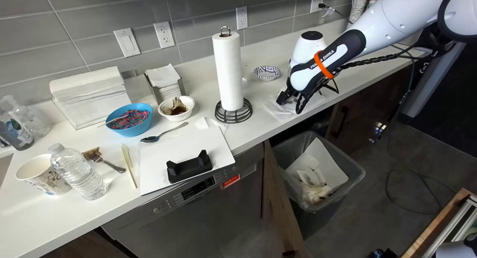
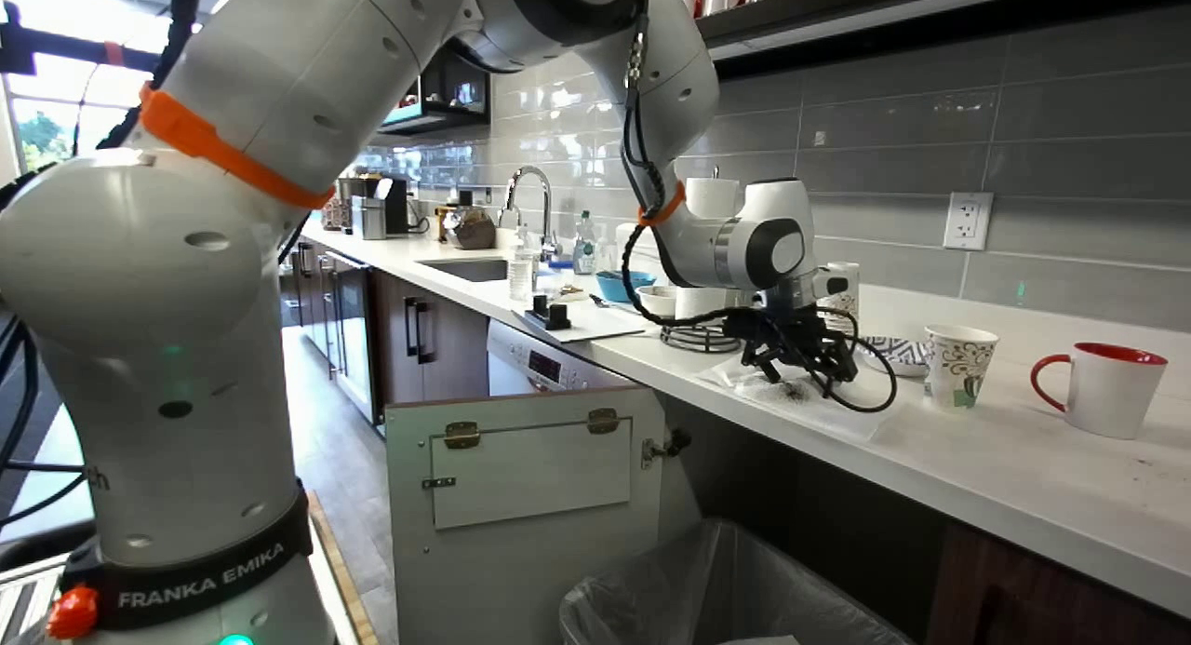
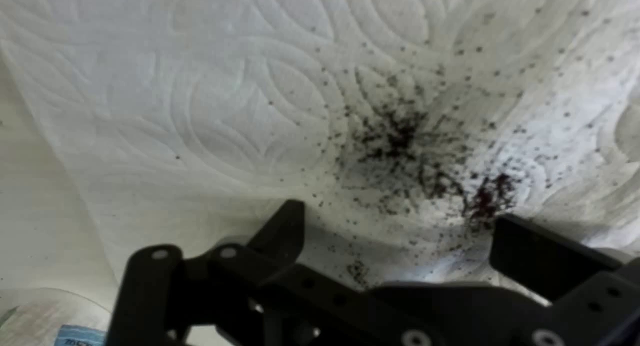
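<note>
We see the tool (image 3: 397, 233) low over a towel (image 3: 200, 126) on the worktop (image 2: 1023, 459). Its jaws stand well apart, and we cannot tell whether they touch the towel. On it we find strewn specks (image 3: 397, 136), thickest in a black clump and a dark red one. In an exterior view we see a cup (image 2: 958, 370) and, past it, a mug (image 2: 1117, 394); in both exterior views, a patterned bowl (image 1: 267, 72) near the tool and a bin (image 2: 735, 571) below the worktop.
</note>
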You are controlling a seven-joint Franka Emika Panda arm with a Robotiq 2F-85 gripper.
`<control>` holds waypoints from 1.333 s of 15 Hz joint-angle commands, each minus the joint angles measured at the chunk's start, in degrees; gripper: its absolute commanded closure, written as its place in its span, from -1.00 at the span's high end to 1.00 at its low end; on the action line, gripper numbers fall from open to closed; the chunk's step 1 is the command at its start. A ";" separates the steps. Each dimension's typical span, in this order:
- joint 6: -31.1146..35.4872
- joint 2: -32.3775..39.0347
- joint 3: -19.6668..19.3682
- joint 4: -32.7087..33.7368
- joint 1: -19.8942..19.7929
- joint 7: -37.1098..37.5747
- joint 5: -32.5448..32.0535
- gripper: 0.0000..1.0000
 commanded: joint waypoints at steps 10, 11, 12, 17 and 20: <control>-0.52 -11.28 -5.37 -18.13 5.26 6.16 -2.72 1.00; -0.53 -12.19 -5.69 -19.31 5.54 6.57 -3.03 1.00; -0.74 -13.22 -6.19 -20.67 5.99 7.17 -3.72 1.00; -1.58 -17.18 -7.50 -25.68 6.77 8.95 -6.99 1.00; -2.53 -18.64 -7.60 -27.84 6.68 9.61 -8.40 1.00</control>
